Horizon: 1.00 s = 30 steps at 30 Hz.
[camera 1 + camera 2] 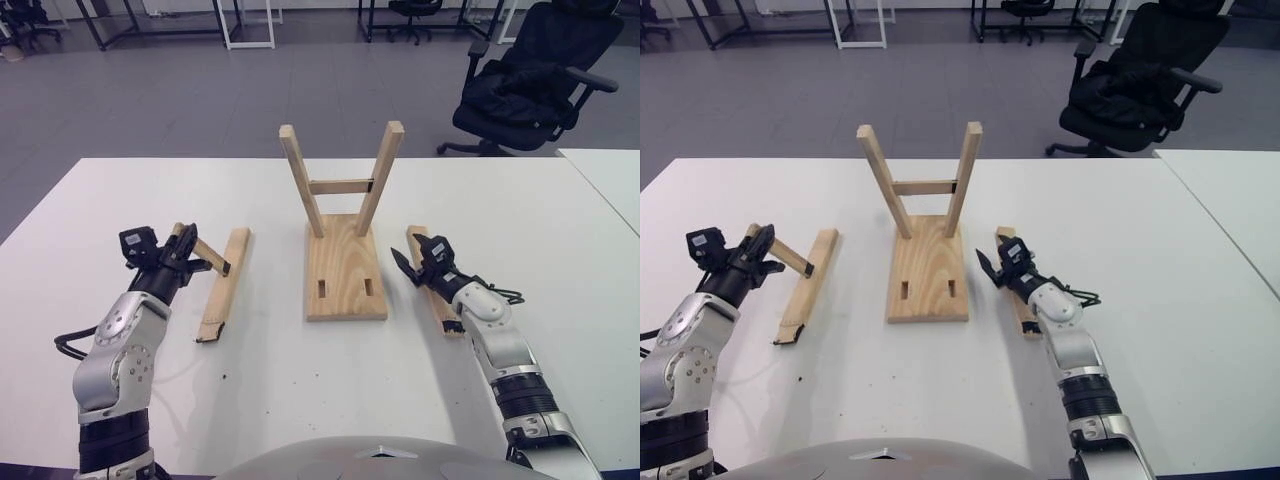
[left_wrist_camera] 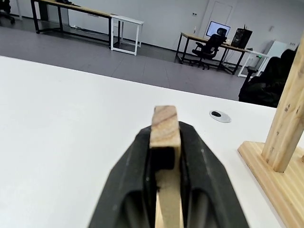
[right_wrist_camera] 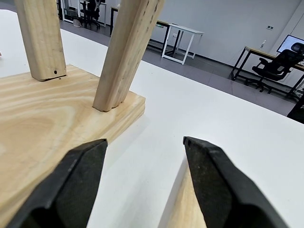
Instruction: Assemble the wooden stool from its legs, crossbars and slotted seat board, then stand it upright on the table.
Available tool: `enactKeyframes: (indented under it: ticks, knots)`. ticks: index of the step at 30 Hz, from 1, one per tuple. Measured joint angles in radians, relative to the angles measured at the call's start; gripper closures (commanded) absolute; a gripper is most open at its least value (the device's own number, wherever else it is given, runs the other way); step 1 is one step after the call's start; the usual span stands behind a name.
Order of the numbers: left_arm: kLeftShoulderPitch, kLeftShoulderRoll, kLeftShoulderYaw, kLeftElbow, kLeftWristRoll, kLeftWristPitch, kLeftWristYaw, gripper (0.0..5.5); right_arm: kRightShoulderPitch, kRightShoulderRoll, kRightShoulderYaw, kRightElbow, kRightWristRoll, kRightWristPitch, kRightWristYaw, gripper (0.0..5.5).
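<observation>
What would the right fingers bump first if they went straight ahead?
Probably the corner of the seat board, by the standing leg. The right gripper aims there with open fingers, though it might slide past over the table.

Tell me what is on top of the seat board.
Two legs joined by a crossbar stand at the far end of the seat board; two nearer slots lie empty. Leg ends inside the board are hidden.
</observation>
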Motion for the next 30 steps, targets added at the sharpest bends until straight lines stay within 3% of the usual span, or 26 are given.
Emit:
enactKeyframes:
  ticks: [4, 10, 18, 21, 30]
  knots:
    - [0.002, 0.022, -0.065, 0.016, 0.087, -0.038, -0.014, 5.09, 0.000, 0.000, 0.010, 0.000, -0.012, -0.015, -0.001, 2.50]
    - [0.012, 0.006, -0.091, 0.081, 0.132, -0.169, -0.041, 5.09, 0.000, -0.002, 0.017, 0.006, -0.020, -0.021, 0.000, 2.50]
    - [0.000, 0.012, -0.121, 0.090, 0.239, -0.198, 0.000, 5.09, -0.005, -0.003, 0.017, 0.032, -0.043, -0.033, -0.001, 2.50]
    - [0.007, 0.030, -0.124, 0.109, 0.309, -0.161, 0.021, 4.36, -0.007, 0.003, 0.016, 0.034, -0.043, -0.036, -0.006, 2.50]
    - [0.040, 0.033, -0.076, 0.021, 0.268, -0.015, -0.031, 2.99, -0.013, 0.017, 0.017, 0.041, -0.049, -0.054, -0.028, 2.50]
